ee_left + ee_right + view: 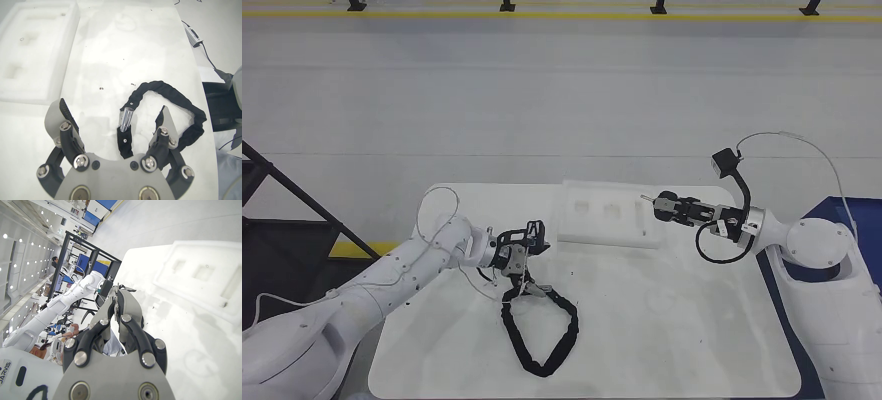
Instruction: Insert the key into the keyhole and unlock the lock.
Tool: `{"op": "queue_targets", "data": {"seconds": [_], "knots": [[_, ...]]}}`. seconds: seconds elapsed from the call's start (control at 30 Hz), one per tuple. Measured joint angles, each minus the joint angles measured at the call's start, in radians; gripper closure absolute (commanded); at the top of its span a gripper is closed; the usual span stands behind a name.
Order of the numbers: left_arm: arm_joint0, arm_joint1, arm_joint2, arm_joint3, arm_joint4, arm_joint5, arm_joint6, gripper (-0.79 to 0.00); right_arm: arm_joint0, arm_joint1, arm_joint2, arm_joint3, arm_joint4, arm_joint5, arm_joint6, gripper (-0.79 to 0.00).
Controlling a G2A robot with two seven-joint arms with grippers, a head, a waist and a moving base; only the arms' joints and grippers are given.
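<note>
The chain lock (198, 113) lies on the white worktop (692, 320) near the foam tray (602, 235), on the robot's side of it. It forms a loose loop with both ends meeting at a short chrome lock cylinder (126, 119). The chain is sheathed in a black fabric sleeve, wrinkled and soft-looking and riveted near each end, so the smooth, hard cylinder is probably the only firm place to grip. That would explain the left claw (113, 106), which hangs spread wide with one ribbed pad on either side of the cylinder, touching neither side as far as I can see. It looks set to close and steady the cylinder. The cylinder's free end points away from the wrist, and whether that end carries the keyhole is too small to tell. The right claw (117, 292) sits at the tray's end on the right arm's side, raised off the worktop and well apart from the lock. Its pads are pressed together on the flat head of a small metal key (115, 309), with the blade pointing forward past the fingertips, probably so it can go straight in. The tray is a block of soft white foam with shallow rectangular pockets.
</note>
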Motion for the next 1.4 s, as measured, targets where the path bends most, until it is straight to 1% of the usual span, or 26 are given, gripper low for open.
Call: {"op": "queue_targets", "data": {"seconds": [0.17,0.23,0.33,0.43,0.53,0.83,0.87,0.9,0.93,0.97,1.0,1.03,1.07,1.1,1.4], "knots": [[0.026,0.017,0.024,0.022,0.207,0.001,0.221,-0.785,0.000,0.000,0.000,0.000,0.000,0.000,0.000,0.000],[0.034,0.018,0.028,0.039,0.294,0.001,0.308,-0.785,0.000,0.000,0.000,0.000,0.000,0.000,0.000,0.000],[0.044,0.011,0.028,0.067,0.405,0.025,0.398,-0.785,0.000,0.000,0.000,0.000,0.000,0.000,0.000,0.000],[0.050,-0.003,0.027,0.093,0.484,0.053,0.456,-0.785,0.000,0.000,0.000,0.000,0.000,0.000,0.000,0.000],[0.052,-0.021,0.027,0.117,0.541,0.085,0.490,-0.785,0.000,0.000,0.000,0.000,0.000,0.000,0.000,0.000],[0.056,-0.077,0.027,0.190,0.624,0.106,0.536,-0.785,0.000,0.000,0.000,0.000,0.000,0.000,0.000,0.000],[0.056,-0.082,0.027,0.198,0.630,0.107,0.540,-0.767,0.000,0.000,0.000,0.000,0.000,0.000,0.000,0.000],[0.057,-0.086,0.027,0.204,0.635,0.107,0.544,-0.643,0.000,0.000,0.000,0.000,0.000,0.000,0.000,0.000],[0.057,-0.091,0.027,0.213,0.642,0.106,0.553,-0.480,0.000,0.000,0.000,0.000,0.000,0.000,0.000,0.000],[0.057,-0.094,0.027,0.219,0.648,0.106,0.560,-0.354,0.000,0.000,0.000,0.000,0.000,0.000,0.000,0.000],[0.057,-0.097,0.027,0.225,0.654,0.106,0.566,-0.329,0.000,0.000,0.000,0.000,0.000,0.000,0.000,0.000],[0.058,-0.101,0.027,0.232,0.662,0.106,0.575,-0.135,0.000,0.000,0.000,0.000,0.000,0.000,0.000,0.000],[0.058,-0.104,0.027,0.237,0.668,0.107,0.581,-0.034,0.000,0.000,0.000,0.000,0.000,0.000,0.000,0.000],[0.058,-0.106,0.027,0.242,0.673,0.108,0.588,0.000,0.000,0.000,0.000,0.000,0.000,0.000,0.000,0.000],[0.057,-0.124,0.027,0.274,0.724,0.122,0.639,0.000,0.000,0.000,0.000,0.000,0.000,0.000,0.000,0.000]]}}
